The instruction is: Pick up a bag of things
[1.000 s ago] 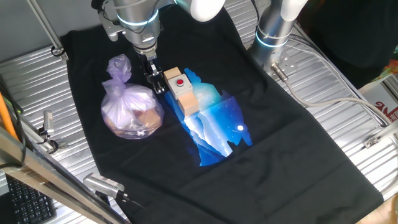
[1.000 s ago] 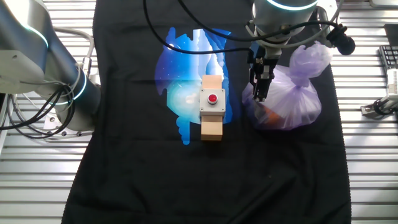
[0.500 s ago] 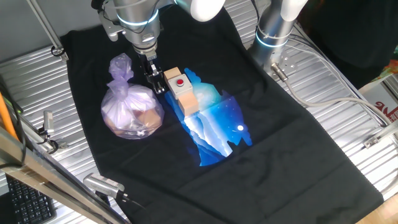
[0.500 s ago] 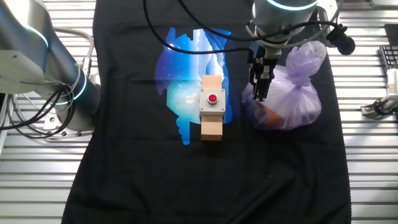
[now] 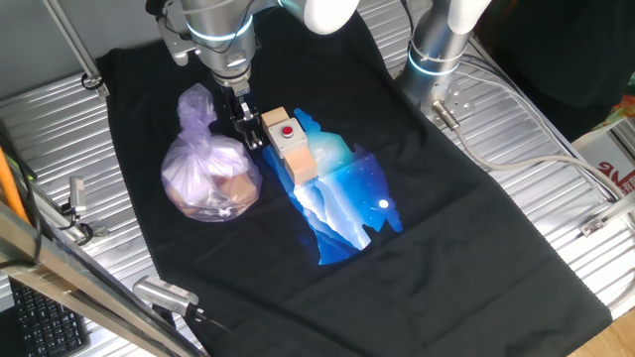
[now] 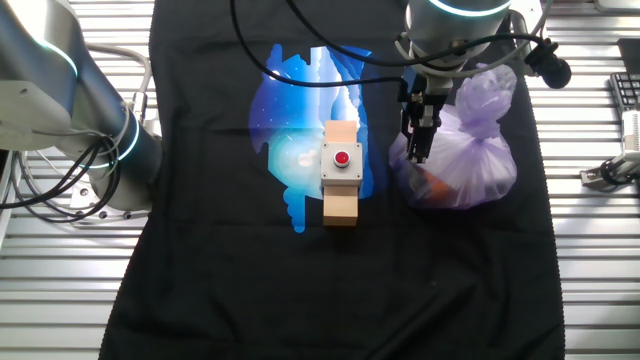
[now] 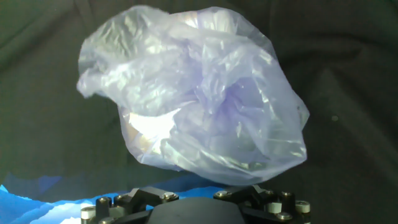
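Note:
The bag of things is a pale-lilac translucent plastic bag with a knotted top, lying on the black cloth with tan and orange blocks showing through. It also shows in the other fixed view and fills the hand view. My gripper is raised at the bag's edge, between the bag and the wooden block, and its narrow fingers are clear of the plastic. The fingertips are hidden in the hand view. The jaws are open. The bag rests on the cloth.
A wooden block with a red button lies right beside the gripper, on a blue print on the black cloth. A second arm's base stands at the cloth's far edge. Ribbed metal table and cables surround the cloth.
The bag's knotted top has leaned a little toward the gripper. The gripper and the block have stayed where they were.

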Robot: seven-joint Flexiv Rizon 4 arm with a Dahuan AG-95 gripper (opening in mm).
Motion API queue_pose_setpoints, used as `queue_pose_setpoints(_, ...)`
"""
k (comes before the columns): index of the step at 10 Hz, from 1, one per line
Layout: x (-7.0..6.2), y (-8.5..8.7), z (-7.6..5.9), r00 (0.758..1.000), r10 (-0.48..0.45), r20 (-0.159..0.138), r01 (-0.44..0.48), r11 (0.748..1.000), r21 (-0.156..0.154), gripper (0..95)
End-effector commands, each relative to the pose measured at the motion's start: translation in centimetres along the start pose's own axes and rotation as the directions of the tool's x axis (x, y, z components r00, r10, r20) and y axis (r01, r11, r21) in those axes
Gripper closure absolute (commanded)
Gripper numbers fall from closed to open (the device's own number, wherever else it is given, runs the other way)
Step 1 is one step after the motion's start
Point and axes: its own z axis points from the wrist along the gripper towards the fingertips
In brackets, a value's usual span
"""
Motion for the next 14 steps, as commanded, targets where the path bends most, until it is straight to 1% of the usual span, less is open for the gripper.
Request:
queue_pose_setpoints(1,0.01,0.01,0.00,0.994,-0.104,0.037,0.103,0.995,0.011,95.0)
queue_pose_setpoints(2,0.01,0.01,-0.01,0.995,-0.096,0.039,0.096,0.995,-0.007,95.0)
queue_pose_setpoints(5,0.02,0.01,-0.02,0.995,-0.094,0.035,0.094,0.996,0.001,95.0)
queue_pose_setpoints(13,0.02,0.01,-0.02,0.995,-0.092,0.035,0.093,0.996,0.001,95.0)
queue_pose_setpoints(14,0.02,0.01,-0.02,0.995,-0.090,0.033,0.090,0.996,0.005,95.0)
